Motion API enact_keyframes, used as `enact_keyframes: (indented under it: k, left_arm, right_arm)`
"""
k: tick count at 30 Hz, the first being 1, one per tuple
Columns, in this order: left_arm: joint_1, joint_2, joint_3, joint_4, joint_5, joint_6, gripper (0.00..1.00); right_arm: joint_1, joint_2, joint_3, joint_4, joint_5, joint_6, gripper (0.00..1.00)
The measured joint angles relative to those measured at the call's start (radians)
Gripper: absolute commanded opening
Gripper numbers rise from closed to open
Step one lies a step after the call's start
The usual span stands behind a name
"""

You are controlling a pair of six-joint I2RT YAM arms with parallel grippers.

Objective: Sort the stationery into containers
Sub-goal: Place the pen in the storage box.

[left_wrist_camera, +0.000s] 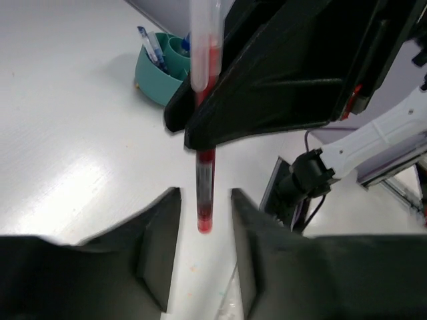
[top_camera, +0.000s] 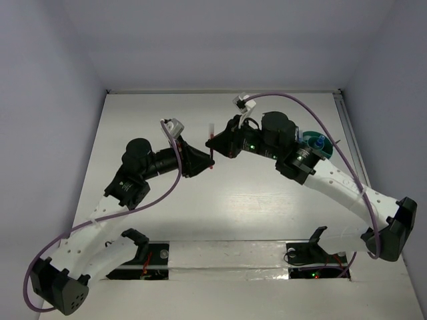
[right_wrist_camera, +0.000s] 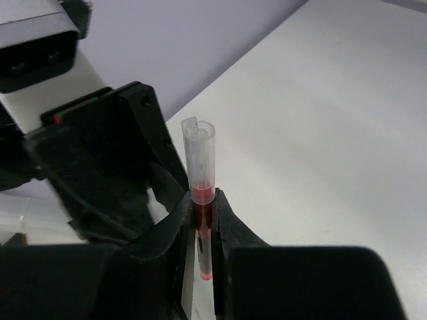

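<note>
the two arms meet above the middle of the white bench (top_camera: pixel 267 207) with a red pen (top_camera: pixel 211 155) standing upright between them, lifted clear of the surface. the right fingers (right_wrist_camera: pixel 233 240) are pressed in on the pen (right_wrist_camera: pixel 203 220) from both sides, pinching its red barrel just under the clear cap (right_wrist_camera: pixel 201 153), which sticks up above the fingertips. in the left wrist view those same right fingers (left_wrist_camera: pixel 267 87) show as a dark wedge clamped around the upper part of the pen (left_wrist_camera: pixel 204 193). the left fingers (left_wrist_camera: pixel 159 253) are drawn in close on either side of the pen's lower end but no longer grip it, its red tip sitting just inside their gap. from overhead the left fingers (top_camera: pixel 197 160) come at the pen from the left and the right fingers (top_camera: pixel 221 143) from the right, nearly touching each other. the teal tub (left_wrist_camera: pixel 157 73) stands on the bench well apart from the pen, on the far right side and partly hidden behind the right arm in the overhead view (top_camera: pixel 319 143); blue pens (left_wrist_camera: pixel 150 47) already stand tilted in one of its compartments.
</note>
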Motion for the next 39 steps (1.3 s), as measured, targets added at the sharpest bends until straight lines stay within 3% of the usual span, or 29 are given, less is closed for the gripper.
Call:
enact_keyframes:
  k: [3, 5, 6, 8, 19, 23, 30, 39]
  left_arm:
    - [-0.002, -0.027, 0.000, -0.033, -0.034, 0.024, 0.67]
    - [-0.001, -0.051, 0.003, -0.071, -0.057, 0.043, 0.75]
    - [-0.001, -0.062, 0.003, -0.088, -0.066, 0.051, 0.87]
    - [-0.001, -0.090, 0.004, -0.129, -0.085, 0.078, 0.97]
    - [-0.001, -0.315, -0.055, -0.249, -0.225, 0.160, 0.99]
    - [-0.001, -0.391, -0.084, -0.283, -0.285, 0.173, 0.99]
    - [-0.001, -0.457, -0.084, -0.296, -0.354, 0.175, 0.99]
    - [-0.001, -0.473, -0.085, -0.299, -0.377, 0.175, 0.99]
  right_arm:
    - [-0.035, -0.037, -0.024, -0.016, 0.040, -0.002, 0.00]
    - [-0.102, -0.076, -0.042, -0.032, 0.085, -0.003, 0.00]
    - [-0.131, -0.092, -0.047, -0.042, 0.108, -0.005, 0.00]
    - [-0.192, -0.129, -0.060, -0.052, 0.169, -0.011, 0.00]
    - [-0.433, -0.216, -0.328, -0.062, 0.735, -0.089, 0.00]
    - [-0.468, -0.194, -0.419, 0.049, 0.889, -0.202, 0.00]
    - [-0.483, -0.078, -0.491, 0.349, 0.966, -0.428, 0.00]
    - [-0.496, 0.060, -0.535, 0.521, 0.970, -0.552, 0.00]
